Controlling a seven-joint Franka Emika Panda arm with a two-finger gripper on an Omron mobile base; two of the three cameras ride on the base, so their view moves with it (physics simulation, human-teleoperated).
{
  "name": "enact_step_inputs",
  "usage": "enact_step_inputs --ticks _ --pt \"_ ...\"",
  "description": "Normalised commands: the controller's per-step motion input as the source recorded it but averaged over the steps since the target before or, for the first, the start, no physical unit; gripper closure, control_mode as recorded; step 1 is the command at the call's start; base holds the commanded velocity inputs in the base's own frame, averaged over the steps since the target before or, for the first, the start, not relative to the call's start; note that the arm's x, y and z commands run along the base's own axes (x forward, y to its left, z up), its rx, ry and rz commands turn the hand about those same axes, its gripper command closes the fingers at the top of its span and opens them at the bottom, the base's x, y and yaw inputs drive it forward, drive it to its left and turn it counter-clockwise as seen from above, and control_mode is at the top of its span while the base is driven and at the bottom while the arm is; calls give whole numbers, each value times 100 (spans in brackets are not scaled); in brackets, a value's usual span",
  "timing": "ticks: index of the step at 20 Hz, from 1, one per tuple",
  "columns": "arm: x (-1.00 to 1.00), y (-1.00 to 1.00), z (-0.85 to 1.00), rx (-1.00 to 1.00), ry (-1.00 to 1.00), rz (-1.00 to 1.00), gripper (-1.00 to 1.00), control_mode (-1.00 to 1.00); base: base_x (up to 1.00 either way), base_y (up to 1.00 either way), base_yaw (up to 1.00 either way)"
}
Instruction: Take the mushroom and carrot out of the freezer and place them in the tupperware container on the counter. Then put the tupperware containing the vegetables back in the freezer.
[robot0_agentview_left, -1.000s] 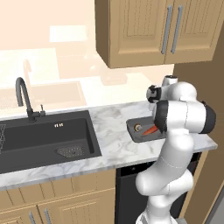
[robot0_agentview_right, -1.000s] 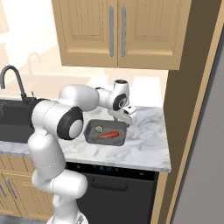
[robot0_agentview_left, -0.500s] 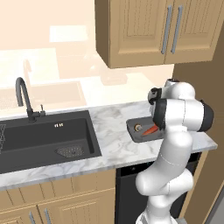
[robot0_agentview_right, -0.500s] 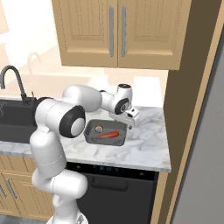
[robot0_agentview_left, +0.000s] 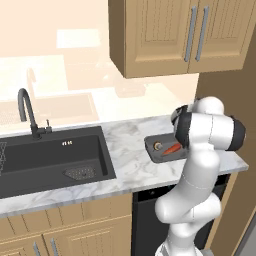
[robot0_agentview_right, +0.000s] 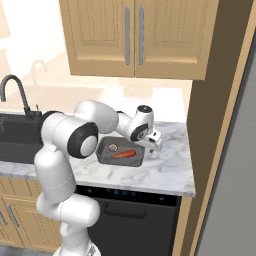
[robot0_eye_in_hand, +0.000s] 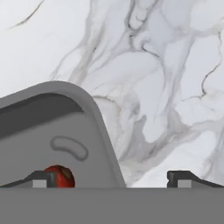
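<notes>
Left base view: shallow dark grey rectangular tupperware container (robot0_agentview_left: 159, 148) near the right end of the white grey-veined marble counter (robot0_agentview_left: 127, 152), slim orange-red carrot (robot0_agentview_left: 172, 148) and small round tan mushroom (robot0_agentview_left: 158, 146) inside, white arm partly covering it. Right base view: same tub near the front edge, two-finger gripper (robot0_agentview_right: 153, 139) just past its right rim, low over the marble. Hand view: dark finger tips (robot0_eye_in_hand: 43, 179) set wide apart, gripping nothing, straddling the tub's rounded corner, red carrot end beside one tip.

Light wood wall cabinets (robot0_agentview_left: 165, 35) hang to the right of a black sink (robot0_agentview_left: 50, 160); its dark faucet (robot0_agentview_left: 27, 112) stands behind, a cream wall (robot0_agentview_left: 55, 65) beyond
</notes>
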Motion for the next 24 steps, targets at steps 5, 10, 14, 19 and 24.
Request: enact_step_inputs --ticks 5,10,14,19,24 --pt "7 -5 -19 2 0 6 -100 -100 0 0 0" --pt "20 -4 -9 3 2 6 -100 -100 0 0 0" --pt "16 -3 -7 2 2 6 -100 -100 0 0 0" --pt "4 0 -13 1 4 5 100 -100 0 0 0" --pt "0 0 -25 0 6 4 100 -100 0 0 0"
